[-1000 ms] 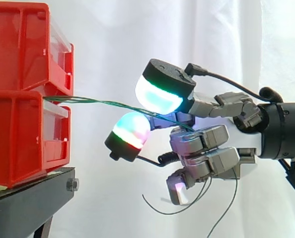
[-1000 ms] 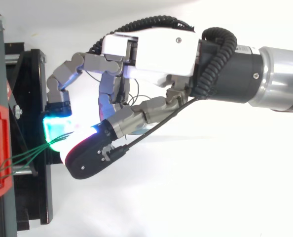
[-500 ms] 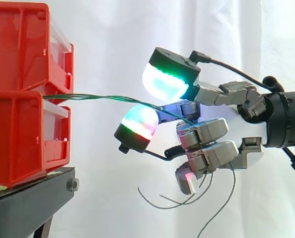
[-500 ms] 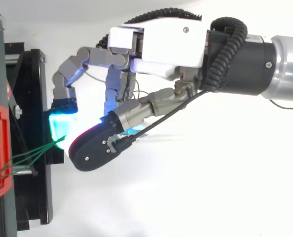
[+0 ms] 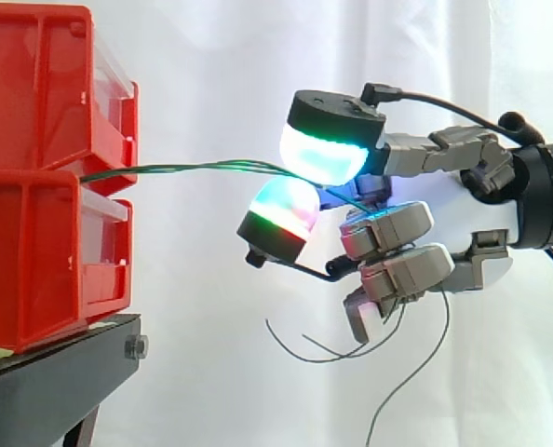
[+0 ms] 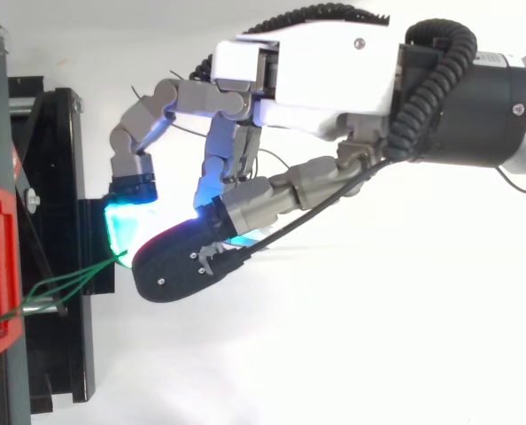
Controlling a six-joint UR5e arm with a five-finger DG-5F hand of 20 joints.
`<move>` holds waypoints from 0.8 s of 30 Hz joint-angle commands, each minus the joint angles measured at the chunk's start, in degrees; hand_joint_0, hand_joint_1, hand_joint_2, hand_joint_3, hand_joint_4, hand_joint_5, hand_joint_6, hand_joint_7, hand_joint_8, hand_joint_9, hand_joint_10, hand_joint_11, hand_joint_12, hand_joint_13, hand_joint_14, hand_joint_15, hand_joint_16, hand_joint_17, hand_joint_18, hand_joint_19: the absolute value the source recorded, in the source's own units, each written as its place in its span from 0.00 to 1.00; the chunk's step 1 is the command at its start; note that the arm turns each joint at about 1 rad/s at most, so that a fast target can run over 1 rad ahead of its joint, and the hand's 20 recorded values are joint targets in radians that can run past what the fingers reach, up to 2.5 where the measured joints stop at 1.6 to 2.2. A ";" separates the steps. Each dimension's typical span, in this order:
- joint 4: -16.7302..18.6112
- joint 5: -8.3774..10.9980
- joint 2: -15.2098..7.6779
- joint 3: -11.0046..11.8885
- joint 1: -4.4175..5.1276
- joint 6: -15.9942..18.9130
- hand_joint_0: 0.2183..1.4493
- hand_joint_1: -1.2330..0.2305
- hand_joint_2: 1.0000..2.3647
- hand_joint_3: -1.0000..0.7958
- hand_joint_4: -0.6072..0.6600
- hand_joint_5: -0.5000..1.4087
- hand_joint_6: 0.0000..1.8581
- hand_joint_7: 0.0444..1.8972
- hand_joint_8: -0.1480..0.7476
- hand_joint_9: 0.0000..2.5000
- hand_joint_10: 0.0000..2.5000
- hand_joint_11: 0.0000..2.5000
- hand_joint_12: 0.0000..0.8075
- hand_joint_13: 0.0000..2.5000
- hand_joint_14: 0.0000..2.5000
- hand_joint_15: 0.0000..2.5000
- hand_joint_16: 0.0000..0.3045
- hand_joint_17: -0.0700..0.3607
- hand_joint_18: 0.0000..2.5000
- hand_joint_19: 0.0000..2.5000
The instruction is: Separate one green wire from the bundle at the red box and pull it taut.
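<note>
Since the frame a second ago the hand (image 5: 388,228) has drawn back from the stacked red plastic bins (image 5: 34,177) and risen slightly, and the thin green wires (image 5: 193,169) now run straighter and nearly level, where before they sloped down towards the pads. The hand is clamped on the wires: two glowing fingertips (image 5: 325,154) meet with the strands nipped between them, the upper pad showing cyan and green, the one just under it showing cyan, green and red. The other fingers are curled in beneath the palm. From the pinch the wires lead out past the fingertips, away from the wrist, to the gap between the upper and lower bin, well apart from the hand. More than one strand is in the grasp; from above, several green strands (image 6: 77,279) fan out at the bin and converge at the pads. Behind the pinch the strands pass on towards the palm. Loose dark wire ends (image 5: 416,372) hang slack in curves below the curled fingers. The bins sit on a black metal stand (image 5: 53,382), below and beyond the fingertips. A white curtain (image 5: 211,56) hangs behind the hand.
</note>
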 commanded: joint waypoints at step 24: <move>-0.93 0.71 0.55 -1.02 0.79 -0.51 0.37 0.35 0.00 0.32 0.52 0.16 0.50 0.49 0.44 0.53 0.00 0.65 0.46 0.50 0.01 0.48 0.18 0.44 0.37 0.27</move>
